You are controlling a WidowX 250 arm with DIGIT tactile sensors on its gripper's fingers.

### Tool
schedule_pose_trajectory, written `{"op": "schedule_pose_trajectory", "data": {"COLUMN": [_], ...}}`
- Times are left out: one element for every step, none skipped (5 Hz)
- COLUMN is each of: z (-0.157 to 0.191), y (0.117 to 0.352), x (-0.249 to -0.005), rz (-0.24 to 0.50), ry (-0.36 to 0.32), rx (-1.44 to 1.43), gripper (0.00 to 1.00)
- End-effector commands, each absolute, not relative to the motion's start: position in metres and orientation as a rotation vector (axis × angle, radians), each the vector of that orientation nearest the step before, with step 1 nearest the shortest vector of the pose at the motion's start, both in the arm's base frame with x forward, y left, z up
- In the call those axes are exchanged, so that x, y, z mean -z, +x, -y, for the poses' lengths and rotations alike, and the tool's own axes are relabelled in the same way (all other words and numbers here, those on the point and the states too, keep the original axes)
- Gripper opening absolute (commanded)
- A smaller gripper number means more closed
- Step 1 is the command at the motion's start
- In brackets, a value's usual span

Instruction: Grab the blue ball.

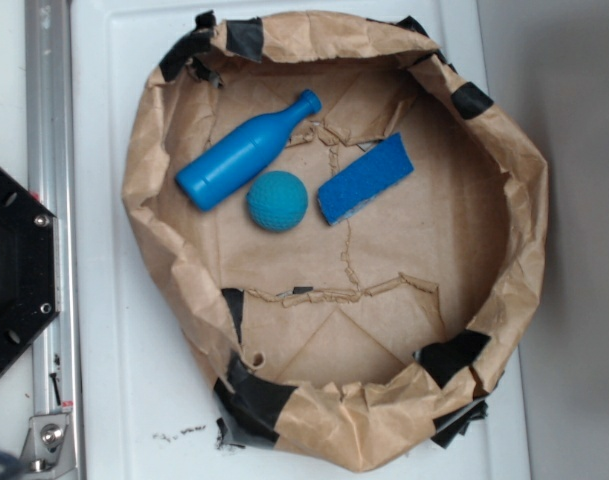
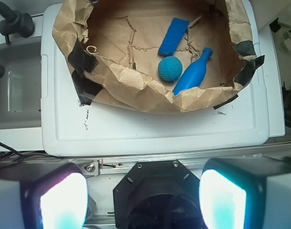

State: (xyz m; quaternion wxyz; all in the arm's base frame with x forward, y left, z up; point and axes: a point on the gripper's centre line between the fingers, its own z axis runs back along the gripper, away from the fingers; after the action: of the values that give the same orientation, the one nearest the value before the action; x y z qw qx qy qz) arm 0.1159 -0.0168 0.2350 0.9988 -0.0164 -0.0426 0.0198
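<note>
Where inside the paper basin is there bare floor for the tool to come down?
The crumpled brown paper basin has bare floor between its three blue objects and the taped wall nearer the robot. It is crowded where the dimpled teal-blue ball sits between the blue bottle-shaped pin and flat blue sponge block.

From my station I can read no text, label, brand, number or sign in either view. The blue ball [image 1: 278,200] shows only its dimpled surface, and the blue bottle-shaped pin [image 1: 246,152] beside it and the blue sponge block [image 1: 366,179] on the ball's other side are plain, with no print I can make out. The brown paper nest [image 1: 504,150] around the ball carries only creases and black tape patches [image 1: 246,38]. The small dark specks on the white desk [image 1: 134,380] just outside the nest's rim are too small for me to read as characters.
</note>
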Motion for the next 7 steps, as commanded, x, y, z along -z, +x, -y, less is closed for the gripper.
{"op": "schedule_pose_trajectory", "data": {"z": [0.017,0.0,-0.007,-0.021,-0.034,-0.029,-0.012], "y": [0.116,0.166,0.205,0.235,0.239,0.239,0.246], "x": [-0.235,-0.197,-0.175,-0.145,-0.096,-0.046,-0.021], "rz": [0.085,0.188,0.219,0.244,0.19,0.151,0.13], "ry": [-0.033,0.041,0.042,0.088,0.131,0.156,0.13], "rx": [-0.04,-0.014,0.055,0.101,0.158,0.326,0.375], "gripper": [1.0,1.0,1.0,1.0,1.0,1.0,1.0]}}
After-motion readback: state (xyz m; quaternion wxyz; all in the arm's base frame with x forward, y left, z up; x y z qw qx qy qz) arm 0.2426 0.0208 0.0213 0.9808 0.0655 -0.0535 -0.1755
